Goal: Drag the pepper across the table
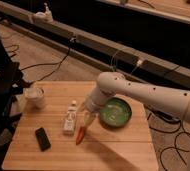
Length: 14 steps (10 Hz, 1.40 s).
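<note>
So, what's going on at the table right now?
The robot's one arm reaches in from the right, with its gripper well above the table, in line with the upper end of the red pepper. The pepper lies near the middle, between a white bottle and a green bowl. Whether the gripper is touching the pepper can't be made out.

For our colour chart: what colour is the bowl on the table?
Green bowl, camera view; claw well above the table.
</note>
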Each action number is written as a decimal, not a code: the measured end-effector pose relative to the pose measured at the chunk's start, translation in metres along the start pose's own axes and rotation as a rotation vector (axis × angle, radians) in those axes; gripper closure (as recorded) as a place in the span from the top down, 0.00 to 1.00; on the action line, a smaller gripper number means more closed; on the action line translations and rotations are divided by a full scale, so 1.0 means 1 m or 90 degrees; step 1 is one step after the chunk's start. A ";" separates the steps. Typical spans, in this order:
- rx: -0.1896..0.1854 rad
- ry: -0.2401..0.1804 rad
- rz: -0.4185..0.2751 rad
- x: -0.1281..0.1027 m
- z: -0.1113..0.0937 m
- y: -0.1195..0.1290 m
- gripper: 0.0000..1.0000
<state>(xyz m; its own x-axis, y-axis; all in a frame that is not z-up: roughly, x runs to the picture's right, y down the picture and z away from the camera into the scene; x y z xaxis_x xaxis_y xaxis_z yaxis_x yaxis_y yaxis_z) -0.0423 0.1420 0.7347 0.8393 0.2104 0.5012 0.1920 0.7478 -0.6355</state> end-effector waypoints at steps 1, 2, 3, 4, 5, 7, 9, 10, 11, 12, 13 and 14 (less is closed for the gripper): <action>0.000 0.001 -0.002 0.002 0.007 -0.002 0.61; -0.003 0.001 -0.006 0.003 0.015 -0.003 0.61; -0.007 0.001 -0.008 0.004 0.023 -0.003 0.61; -0.014 0.003 -0.012 0.007 0.033 -0.003 0.61; -0.022 0.007 -0.014 0.011 0.042 -0.002 0.61; -0.038 0.014 -0.020 0.020 0.059 0.000 0.61; -0.047 0.013 -0.003 0.037 0.074 0.001 0.61; -0.048 0.009 0.007 0.044 0.080 0.001 0.61; -0.048 0.003 0.019 0.050 0.087 0.001 0.61; -0.047 -0.005 0.030 0.056 0.094 0.000 0.61; -0.046 -0.010 0.038 0.059 0.098 0.000 0.61; -0.045 -0.018 0.045 0.064 0.103 0.000 0.61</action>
<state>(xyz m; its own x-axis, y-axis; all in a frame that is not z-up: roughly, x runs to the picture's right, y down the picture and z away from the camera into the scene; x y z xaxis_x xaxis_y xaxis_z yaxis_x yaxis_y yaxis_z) -0.0416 0.2202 0.8274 0.8373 0.2798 0.4697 0.1693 0.6842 -0.7093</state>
